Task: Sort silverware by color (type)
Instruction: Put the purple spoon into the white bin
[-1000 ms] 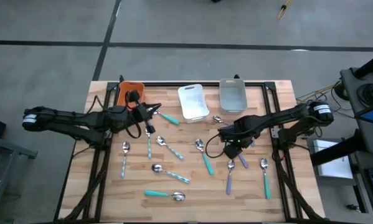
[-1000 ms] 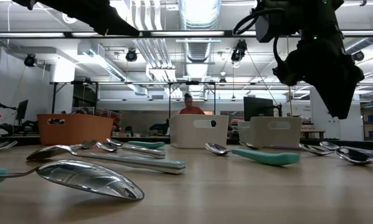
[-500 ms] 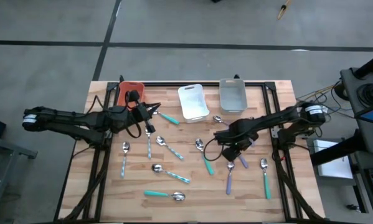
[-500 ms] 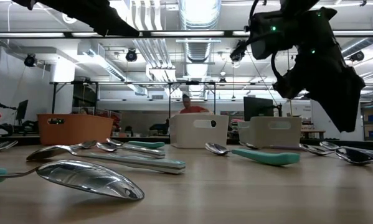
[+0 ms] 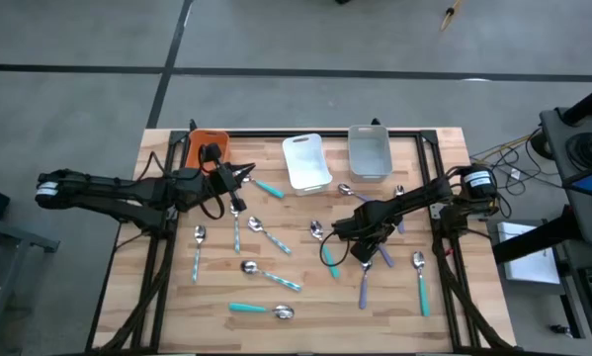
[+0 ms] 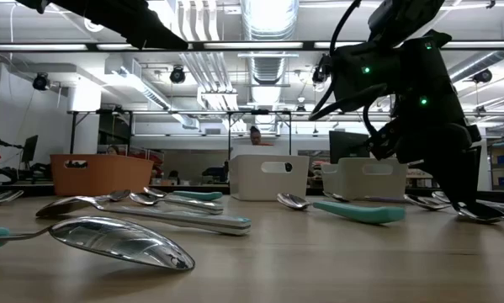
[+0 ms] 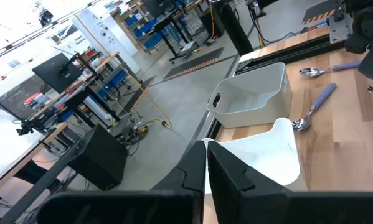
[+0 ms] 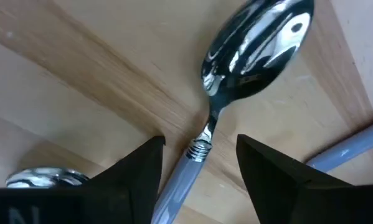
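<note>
Low over the worktop (image 5: pixel 177 297), my right end effector (image 8: pixel 198 163) straddles a purple spoon (image 8: pixel 251 46) half open, empty, and I fear closing off-centre flicks it away.

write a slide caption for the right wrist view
Open right gripper straddling the neck of a lavender-handled spoon lying on the table.

Industrial lab: exposed silver ceiling ducts (image 6: pixel 267 18), blue-bin storage racks (image 7: pixel 139 25), black monitors on workbenches (image 7: pixel 60 70).
</note>
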You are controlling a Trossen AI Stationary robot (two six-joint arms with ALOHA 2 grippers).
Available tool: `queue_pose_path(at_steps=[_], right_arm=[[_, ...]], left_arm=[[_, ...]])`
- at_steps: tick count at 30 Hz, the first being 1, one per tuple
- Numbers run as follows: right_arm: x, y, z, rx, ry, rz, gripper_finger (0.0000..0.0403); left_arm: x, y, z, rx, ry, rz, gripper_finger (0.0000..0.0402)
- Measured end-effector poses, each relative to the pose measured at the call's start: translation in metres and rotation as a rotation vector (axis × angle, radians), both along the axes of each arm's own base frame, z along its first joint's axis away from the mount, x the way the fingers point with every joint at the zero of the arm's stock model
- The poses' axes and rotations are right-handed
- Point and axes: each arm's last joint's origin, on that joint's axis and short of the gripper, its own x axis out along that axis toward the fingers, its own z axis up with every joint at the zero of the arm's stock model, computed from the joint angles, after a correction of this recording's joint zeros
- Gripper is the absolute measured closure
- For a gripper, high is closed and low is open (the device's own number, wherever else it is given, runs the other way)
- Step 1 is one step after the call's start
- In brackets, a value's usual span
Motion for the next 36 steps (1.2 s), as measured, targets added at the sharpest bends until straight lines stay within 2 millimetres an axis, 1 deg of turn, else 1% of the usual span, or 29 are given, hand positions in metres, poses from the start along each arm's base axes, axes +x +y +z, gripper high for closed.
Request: queue_pose_path(at_steps=[5,13,15,20,22,26,28,33,36], right_arm=[[0.001,0.000,-0.003,-0.013,-0.007,0.001,0.0253],[0.004,-0.001,-0.003,-0.043,-0.044,-0.027,0.0369],[0.004,-0.001,-0.002,-0.044,-0.048,-0.024,0.0379],[0.001,-0.002,0.008,-0.075,-0.082,-0.024,0.0378],[0.000,-0.003,0.016,-0.082,-0.108,-0.040,0.0378],[0.003,-0.003,0.040,-0.068,-0.199,-0.059,0.0378],[0.006,-0.003,0.051,-0.091,-0.241,-0.060,0.0378],[0.022,-0.010,0.090,-0.151,-0.400,-0.074,0.0378],[0.036,-0.018,0.112,-0.204,-0.490,-0.056,0.0379]], left_arm=[[0.000,0.000,0.000,0.000,0.002,0.000,0.0402],[0.000,0.000,0.000,0.000,0.002,0.000,0.0402],[0.000,0.000,0.000,0.000,0.002,0.000,0.0402],[0.000,0.000,0.000,0.000,0.002,0.000,0.0402],[0.000,0.000,0.000,0.000,0.001,0.000,0.0402],[0.000,0.000,0.000,0.000,0.001,-0.001,0.0402],[0.000,0.000,0.000,0.000,0.001,0.000,0.0402],[0.000,0.000,0.000,0.000,0.000,-0.001,0.0402],[0.000,0.000,0.000,0.000,-0.003,-0.001,0.0402]])
